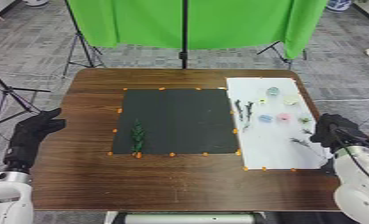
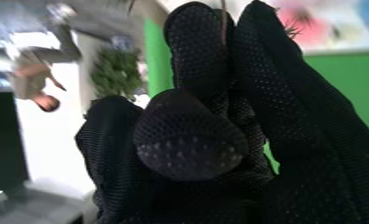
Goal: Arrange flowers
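Sprig: green, leafy (image 1: 138, 137), lying lengthwise on the dark mat, toward its near left corner.
Mat: dark square (image 1: 176, 122) on the brown table (image 1: 163, 185), orange marks (image 1: 172, 154) along its edges.
Sheet: white (image 1: 265, 155), just beside the mat on the right, holding the other stems and blooms.
Dark stems: two, slender (image 1: 249, 111), side by side near the sheet's left edge.
Blooms: blue one (image 1: 266, 118) beside pink one (image 1: 283, 117); farther out, pale blue-green one (image 1: 273, 91) and cream one (image 1: 291, 100).
Small sprig: spiky, dark (image 1: 300, 142), on the sheet's right part, near the right hand.
Right hand: black-gloved (image 1: 333, 129), at the sheet's right edge; thin stem (image 2: 223, 17) up against the glove in the wrist view. Cannot tell whether clamped on it.
Left hand: black-gloved (image 1: 40, 125), by the table's left edge, well apart from the mat. Partly open.
Backdrop: green cloth (image 1: 225, 25) beyond the table.
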You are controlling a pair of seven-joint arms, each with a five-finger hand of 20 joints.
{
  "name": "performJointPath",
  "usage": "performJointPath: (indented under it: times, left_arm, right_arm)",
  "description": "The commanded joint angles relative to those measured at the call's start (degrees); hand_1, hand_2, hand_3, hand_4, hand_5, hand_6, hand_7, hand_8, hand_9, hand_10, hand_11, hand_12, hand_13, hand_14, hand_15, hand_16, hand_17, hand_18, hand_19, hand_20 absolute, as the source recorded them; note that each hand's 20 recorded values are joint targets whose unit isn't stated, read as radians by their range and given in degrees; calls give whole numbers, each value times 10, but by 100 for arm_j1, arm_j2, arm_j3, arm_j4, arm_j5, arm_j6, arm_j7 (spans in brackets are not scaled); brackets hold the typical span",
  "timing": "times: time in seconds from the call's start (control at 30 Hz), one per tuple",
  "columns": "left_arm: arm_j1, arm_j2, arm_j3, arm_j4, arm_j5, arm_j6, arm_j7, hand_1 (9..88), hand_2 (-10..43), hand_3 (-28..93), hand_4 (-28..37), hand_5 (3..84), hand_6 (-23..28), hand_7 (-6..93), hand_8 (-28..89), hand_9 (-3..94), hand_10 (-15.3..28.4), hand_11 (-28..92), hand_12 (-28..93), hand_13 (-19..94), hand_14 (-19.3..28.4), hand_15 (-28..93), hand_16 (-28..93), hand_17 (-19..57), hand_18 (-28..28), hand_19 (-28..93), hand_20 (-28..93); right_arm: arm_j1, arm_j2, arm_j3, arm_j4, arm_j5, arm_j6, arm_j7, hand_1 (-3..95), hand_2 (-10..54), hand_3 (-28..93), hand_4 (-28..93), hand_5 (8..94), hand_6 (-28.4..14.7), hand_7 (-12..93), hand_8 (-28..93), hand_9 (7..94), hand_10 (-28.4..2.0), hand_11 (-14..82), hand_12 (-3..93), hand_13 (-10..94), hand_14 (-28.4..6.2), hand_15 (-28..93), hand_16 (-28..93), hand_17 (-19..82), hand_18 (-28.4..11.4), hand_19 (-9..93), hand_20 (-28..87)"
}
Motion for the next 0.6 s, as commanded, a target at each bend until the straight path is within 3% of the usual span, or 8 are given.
performJointPath:
  times: [0.03,0.2,0.43,0.6]
  left_arm:
    - [139,-28,-86,-63,55,-84,-122,241,197,625,-283,494,78,87,-60,514,161,196,99,422,194,178,-40,125,122,118,150]
    - [186,5,-156,-85,62,-106,-159,242,193,627,-283,493,78,87,-60,513,161,196,99,421,194,178,-40,125,121,117,150]
    - [225,37,-188,-114,82,-137,-194,245,189,628,-283,492,79,85,-60,511,162,195,99,420,195,178,-40,125,121,117,150]
    - [242,89,-229,-138,127,-196,-251,246,189,627,-283,491,79,84,-59,511,161,195,99,420,194,177,-40,124,121,116,149]
  right_arm:
    - [1038,280,-679,-821,-28,491,25,569,-95,569,-131,784,-15,342,171,910,-104,387,289,937,-9,604,293,666,-135,932,517]
    - [2597,112,-2162,-912,145,539,-45,569,-95,569,-122,786,-17,345,172,912,-105,395,287,937,-9,615,289,677,-131,932,526]
    - [4710,-848,-4423,-393,377,611,-192,581,-95,555,-113,791,-22,338,174,916,-107,400,283,937,-9,628,273,691,-122,932,523]
    - [5232,-1791,-5121,140,544,540,-152,586,-95,548,-102,796,-26,332,177,917,-111,403,282,937,-7,638,259,702,-113,932,509]
